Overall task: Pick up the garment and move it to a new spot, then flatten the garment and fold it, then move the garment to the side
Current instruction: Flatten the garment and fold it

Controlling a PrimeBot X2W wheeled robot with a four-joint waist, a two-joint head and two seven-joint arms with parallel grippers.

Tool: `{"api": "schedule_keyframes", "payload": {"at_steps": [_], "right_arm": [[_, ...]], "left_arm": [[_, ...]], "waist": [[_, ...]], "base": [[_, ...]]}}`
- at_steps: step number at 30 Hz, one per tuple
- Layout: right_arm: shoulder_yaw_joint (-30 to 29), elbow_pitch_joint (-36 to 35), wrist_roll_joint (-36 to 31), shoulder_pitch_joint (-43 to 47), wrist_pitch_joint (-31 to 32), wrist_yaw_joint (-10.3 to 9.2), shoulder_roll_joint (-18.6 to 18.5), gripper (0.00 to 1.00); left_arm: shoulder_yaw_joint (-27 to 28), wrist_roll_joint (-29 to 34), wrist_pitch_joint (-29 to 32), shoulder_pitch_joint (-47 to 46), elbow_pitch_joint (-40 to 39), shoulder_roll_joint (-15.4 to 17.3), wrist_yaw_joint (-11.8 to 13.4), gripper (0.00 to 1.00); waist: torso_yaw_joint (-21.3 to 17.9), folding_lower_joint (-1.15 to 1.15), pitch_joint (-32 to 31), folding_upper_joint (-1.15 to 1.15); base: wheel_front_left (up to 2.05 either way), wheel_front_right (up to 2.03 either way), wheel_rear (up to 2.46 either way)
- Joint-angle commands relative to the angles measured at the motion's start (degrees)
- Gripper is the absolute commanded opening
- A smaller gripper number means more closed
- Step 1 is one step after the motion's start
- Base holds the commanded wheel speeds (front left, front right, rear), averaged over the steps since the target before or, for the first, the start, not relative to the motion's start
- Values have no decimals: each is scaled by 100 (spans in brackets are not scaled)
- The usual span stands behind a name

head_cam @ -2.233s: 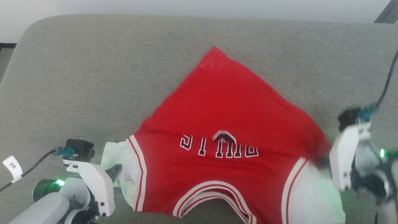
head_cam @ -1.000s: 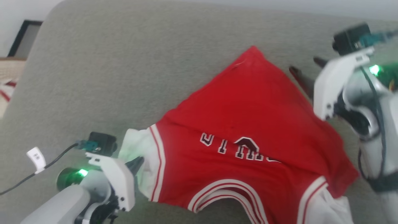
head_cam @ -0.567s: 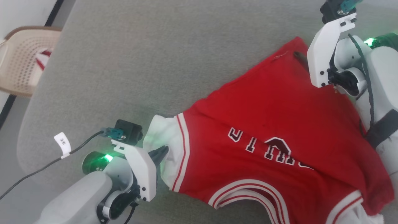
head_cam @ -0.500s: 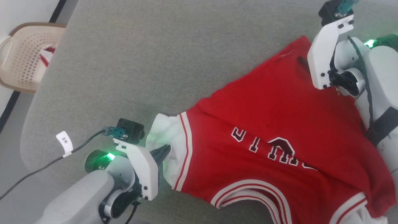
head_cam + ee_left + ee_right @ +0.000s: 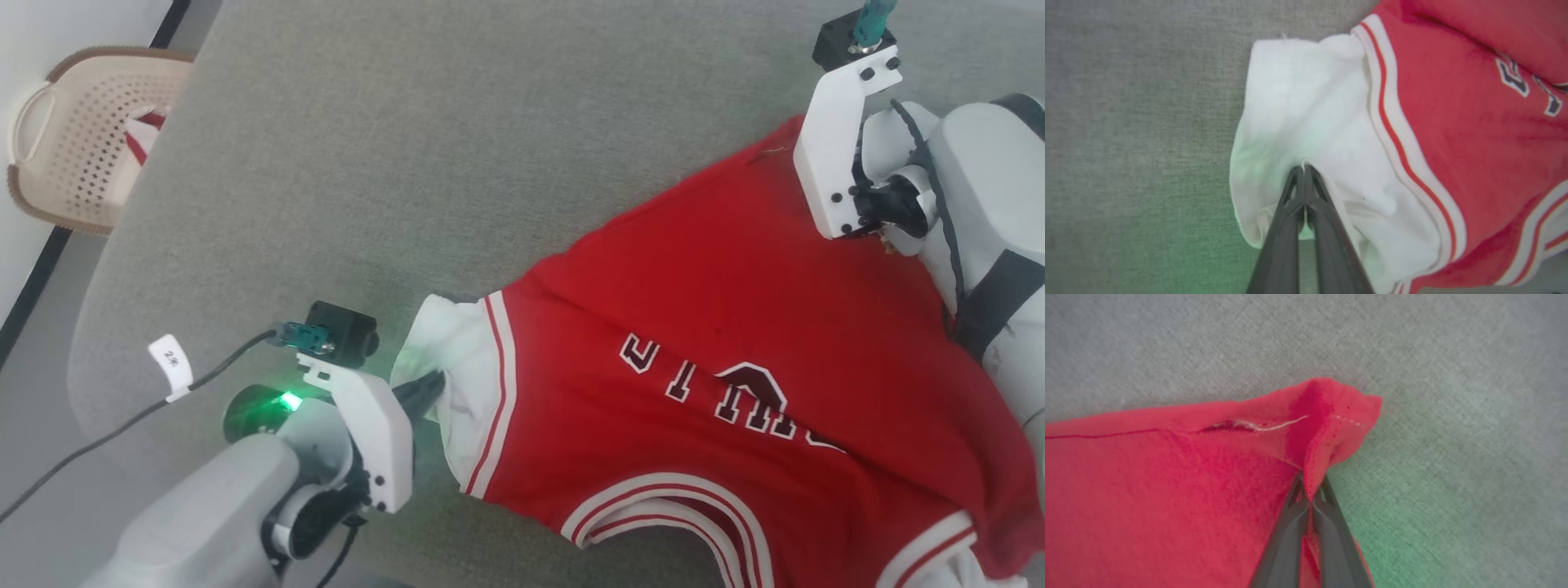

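At the lower left of the head view, the left pincer (image 5: 426, 387) is seen shut on the white sleeve end (image 5: 447, 347) of the garment (image 5: 694, 327). In the left wrist view its two dark fingers are pressed together with a fold of white cloth pinched at their tips. From that sleeve the garment is spread rightward and upward across the grey fabric-covered tabletop (image 5: 408, 163), chest lettering facing up, and its striped collar is cut off by the bottom edge of the frame. The red body is narrowed into a point toward the upper right rather than laid out square. At that point, in the right wrist view, the right pincer (image 5: 1308, 486) is closed on a puckered red corner beside a loose white thread, with bare tabletop just beyond it. The step in hand is judged to be the flattening, with both grips taken at opposite ends of the cloth. The next move is judged to call for the two ends being drawn apart evenly, so that the bunched hem is opened without either pinch being slipped. At the upper left of the head view, well apart from the garment, a pale perforated basket (image 5: 82, 139) is seen beyond the tabletop's edge.
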Motion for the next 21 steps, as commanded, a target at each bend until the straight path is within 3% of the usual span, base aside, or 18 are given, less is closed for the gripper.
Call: {"api": "schedule_keyframes", "payload": {"at_steps": [1, 5, 16, 21], "right_arm": [[71, 160, 44, 165, 26, -9, -123, 0], [193, -62, 287, -60, -213, -8, -145, 0], [550, -653, 797, -321, -762, -7, -414, 0], [629, -935, 978, -375, -885, -6, -521, 0]], "left_arm": [[40, -30, 45, -69, 56, 83, 48, 0], [164, -85, 188, -189, -32, 311, 113, 0], [543, -122, 1020, -907, -479, 1310, 387, 0], [645, -39, 1374, -1326, -534, 1585, 471, 0]], "waist": [[-92, 0, -77, 0], [-307, 0, -244, 0], [-1079, 0, -859, 0], [-1368, 0, -1127, 0]], "base": [[0, 0, 0], [0, 0, 0], [0, 0, 0], [0, 0, 0]]}}
